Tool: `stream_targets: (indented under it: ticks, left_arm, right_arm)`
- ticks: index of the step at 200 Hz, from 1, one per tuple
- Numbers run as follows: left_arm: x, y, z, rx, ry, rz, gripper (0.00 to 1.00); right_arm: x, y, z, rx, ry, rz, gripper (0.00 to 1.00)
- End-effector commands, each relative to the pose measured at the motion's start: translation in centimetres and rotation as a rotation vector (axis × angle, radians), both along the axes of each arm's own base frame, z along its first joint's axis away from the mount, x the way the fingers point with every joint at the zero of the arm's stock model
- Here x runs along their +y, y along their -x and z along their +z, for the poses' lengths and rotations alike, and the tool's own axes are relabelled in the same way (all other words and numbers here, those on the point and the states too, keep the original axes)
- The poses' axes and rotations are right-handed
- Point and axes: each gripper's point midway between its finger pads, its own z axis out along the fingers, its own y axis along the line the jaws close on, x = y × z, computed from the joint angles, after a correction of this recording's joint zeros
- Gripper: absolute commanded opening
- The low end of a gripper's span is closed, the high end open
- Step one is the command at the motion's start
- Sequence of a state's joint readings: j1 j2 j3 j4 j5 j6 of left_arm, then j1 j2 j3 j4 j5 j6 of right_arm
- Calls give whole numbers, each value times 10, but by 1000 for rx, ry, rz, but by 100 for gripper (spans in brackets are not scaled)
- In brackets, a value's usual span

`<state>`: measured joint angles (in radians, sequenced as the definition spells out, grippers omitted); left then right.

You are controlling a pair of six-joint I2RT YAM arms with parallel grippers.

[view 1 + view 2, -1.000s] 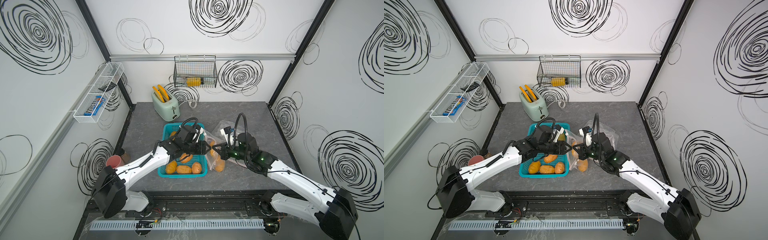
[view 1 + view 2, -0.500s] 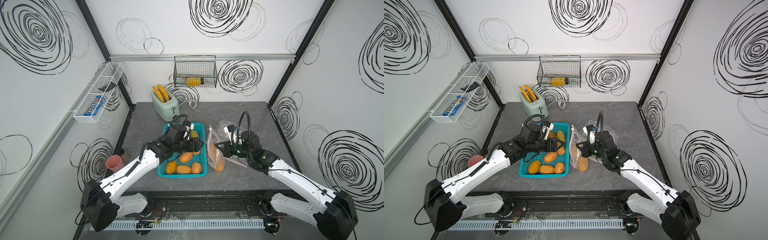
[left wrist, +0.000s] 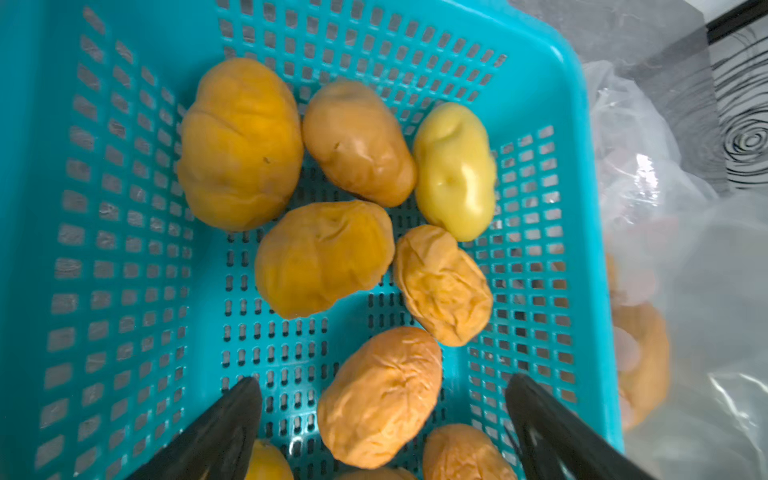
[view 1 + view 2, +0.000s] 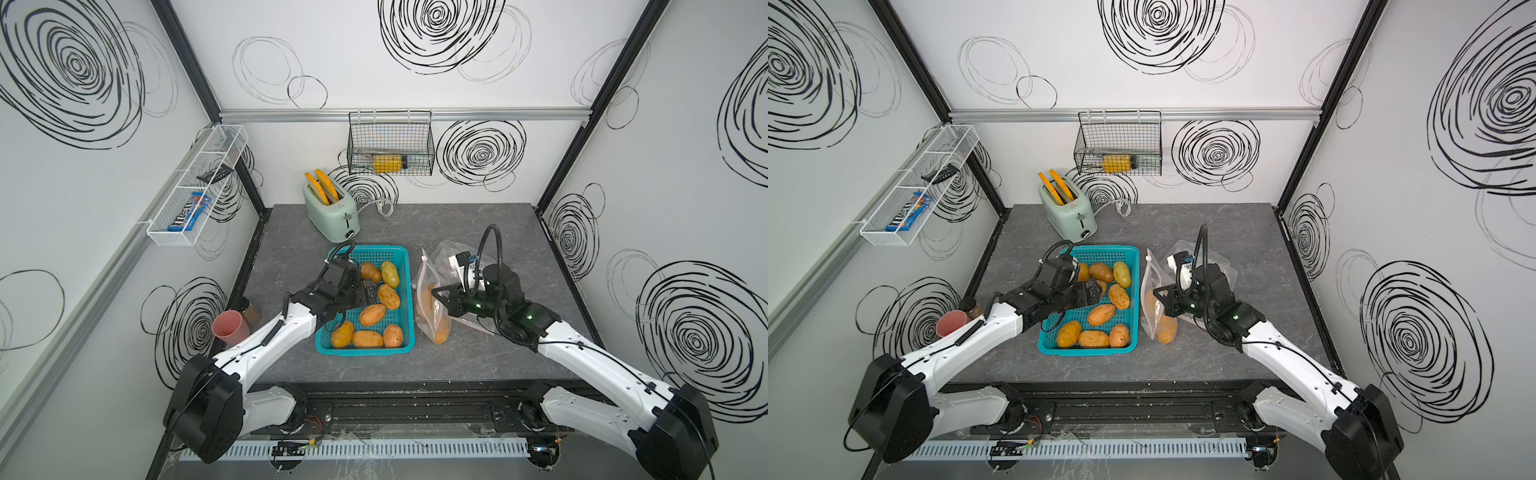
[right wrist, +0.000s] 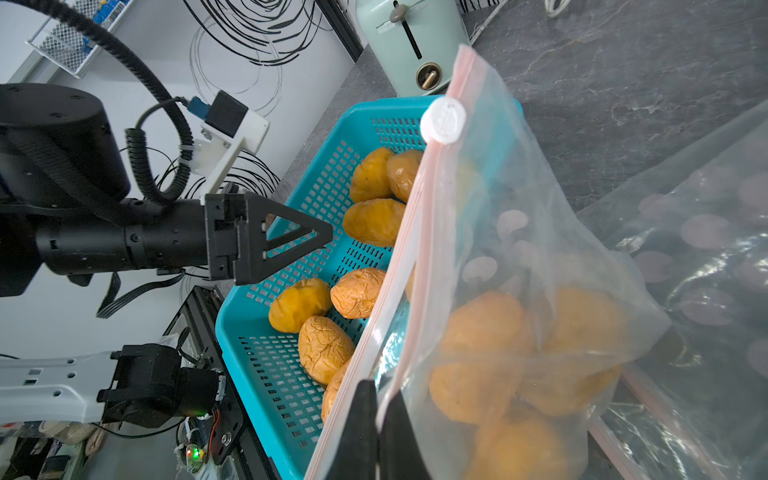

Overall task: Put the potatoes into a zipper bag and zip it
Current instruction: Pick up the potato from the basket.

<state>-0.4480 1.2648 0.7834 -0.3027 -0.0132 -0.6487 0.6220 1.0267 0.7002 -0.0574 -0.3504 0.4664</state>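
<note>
Hovering over the teal basket [image 4: 362, 351], the left end effector [image 3: 382, 386] has its fingers spread wide and holds nothing. One wrinkled potato lies on the basket floor below the gap between them.

Potatoes [image 4: 372, 314]: at least seven lie loose in the basket, orange-brown except one pale yellow potato [image 3: 455, 170] near the far wall. Several more sit at the bottom of the zipper bag [image 5: 519, 232].

The bag stands upright on the table [image 4: 478, 357], just beside the basket on the side toward the right arm. The right end effector [image 5: 380, 390] is closed, pinching the bag's top edge at the zip strip. The white slider [image 5: 444, 120] sits at the far end of that strip. A second clear bag [image 5: 706, 249] lies flat behind it.
</note>
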Motion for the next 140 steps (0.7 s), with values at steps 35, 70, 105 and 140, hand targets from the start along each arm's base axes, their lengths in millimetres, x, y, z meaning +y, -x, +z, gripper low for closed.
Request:
stream_targets:
  ticks: [35,70,105,140]
  left_arm:
    - [11,-35,-27,-11,23,98,96]
    - [3,-42,-46,11,100,74,96]
    - [-4,-44,-58,39,113,54,98]
    - [-5,-48,-65,37,123,50,97]
  right_arm:
    - [-4,3,-7,-3,17,-1,0]
    - [-4,3,-10,-1,17,2,0]
    - [-4,4,-16,13,38,12,0]
    - [-4,5,-21,22,40,12,0]
